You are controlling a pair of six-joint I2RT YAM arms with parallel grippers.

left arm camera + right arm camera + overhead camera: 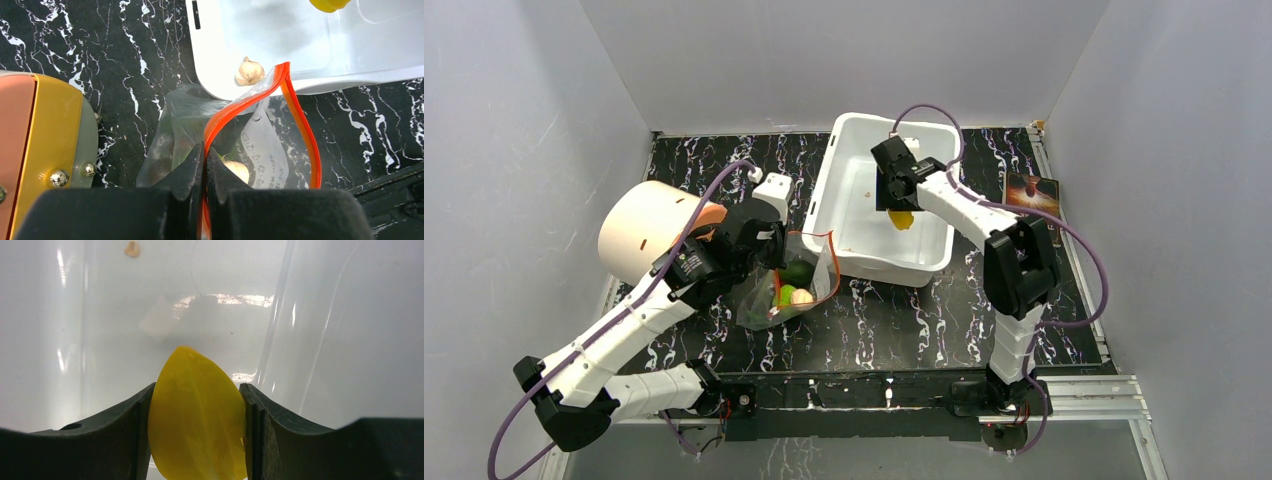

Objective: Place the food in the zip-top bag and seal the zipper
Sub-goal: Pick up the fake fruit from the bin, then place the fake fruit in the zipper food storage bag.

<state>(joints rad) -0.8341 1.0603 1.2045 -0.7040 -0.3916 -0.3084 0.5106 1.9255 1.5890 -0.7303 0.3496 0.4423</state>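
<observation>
Glossy white plastic tub [854,200], crinkly clear plastic bag [185,115] (thin, filmy), smooth shiny mango piece [195,415]

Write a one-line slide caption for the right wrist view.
Right gripper clamps the yellow mango piece over the white tub.

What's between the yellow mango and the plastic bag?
The wall of the white tub stands between the mango piece and the zip-top bag; the top view shows it.

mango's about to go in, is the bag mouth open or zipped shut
Open: the zipper forms a wide loop, its two sides apart, with the left gripper pinching one edge.
</observation>
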